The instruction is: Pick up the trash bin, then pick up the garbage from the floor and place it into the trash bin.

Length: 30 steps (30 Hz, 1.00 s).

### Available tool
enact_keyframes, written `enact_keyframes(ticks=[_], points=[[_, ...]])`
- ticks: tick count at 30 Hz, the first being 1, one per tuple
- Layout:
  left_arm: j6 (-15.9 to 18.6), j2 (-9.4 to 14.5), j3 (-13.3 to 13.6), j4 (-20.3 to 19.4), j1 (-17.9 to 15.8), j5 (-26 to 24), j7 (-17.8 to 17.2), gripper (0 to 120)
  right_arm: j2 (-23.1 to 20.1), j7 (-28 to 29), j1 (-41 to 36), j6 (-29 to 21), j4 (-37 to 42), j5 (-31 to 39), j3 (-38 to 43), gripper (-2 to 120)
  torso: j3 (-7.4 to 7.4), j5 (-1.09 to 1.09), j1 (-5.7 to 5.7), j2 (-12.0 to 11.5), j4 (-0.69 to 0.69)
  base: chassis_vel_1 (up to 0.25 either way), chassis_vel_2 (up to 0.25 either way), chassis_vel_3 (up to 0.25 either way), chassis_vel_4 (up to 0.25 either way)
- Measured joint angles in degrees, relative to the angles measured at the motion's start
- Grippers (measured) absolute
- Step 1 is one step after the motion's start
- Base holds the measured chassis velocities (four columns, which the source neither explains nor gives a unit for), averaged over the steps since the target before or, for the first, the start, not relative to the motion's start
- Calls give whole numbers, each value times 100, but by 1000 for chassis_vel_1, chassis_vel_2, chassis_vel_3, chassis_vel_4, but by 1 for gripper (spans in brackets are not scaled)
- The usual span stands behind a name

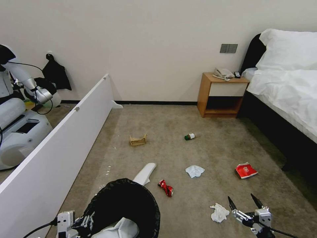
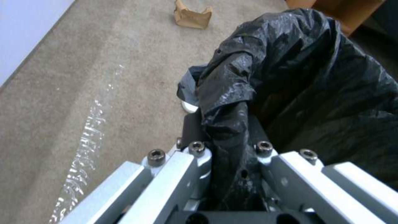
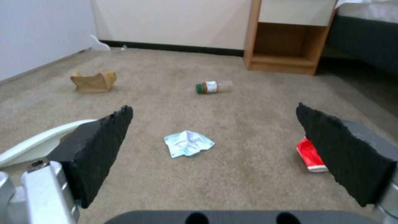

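Note:
The trash bin, lined with a crinkled black bag, hangs at the lower left with a white slipper inside. My left gripper is shut on its rim, with the bag pinched between the fingers. My right gripper is open low over the carpet, just right of a crumpled white tissue. Scattered garbage on the floor: a white slipper, a crushed red can, a pale tissue, a red packet, a brown paper bag, and a green-capped bottle.
A long white partition board runs along the left, with another robot behind it. A wooden nightstand stands against the far wall, and a bed lines the right side. Open carpet lies between them.

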Motion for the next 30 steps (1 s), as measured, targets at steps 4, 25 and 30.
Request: enact_keyframes(ticks=[4,25,30], points=[[0,7,4,6,-7,0,0,5,1,-30,40,16,-90,-70,-10,100,0,0,0,0,0,-47,35,33,-36],[-36,-76,-11,-44,73,51,2,5,-216,122,718,-418,-1499,-396,-657,100,-1,0,0,0,0,0,0,0,0],[-56,-127,-13,-74,113,87,5,5,-250,598,991,-1057,-1877,-661,-947,100,-1,0,0,0,0,0,0,0,0]])
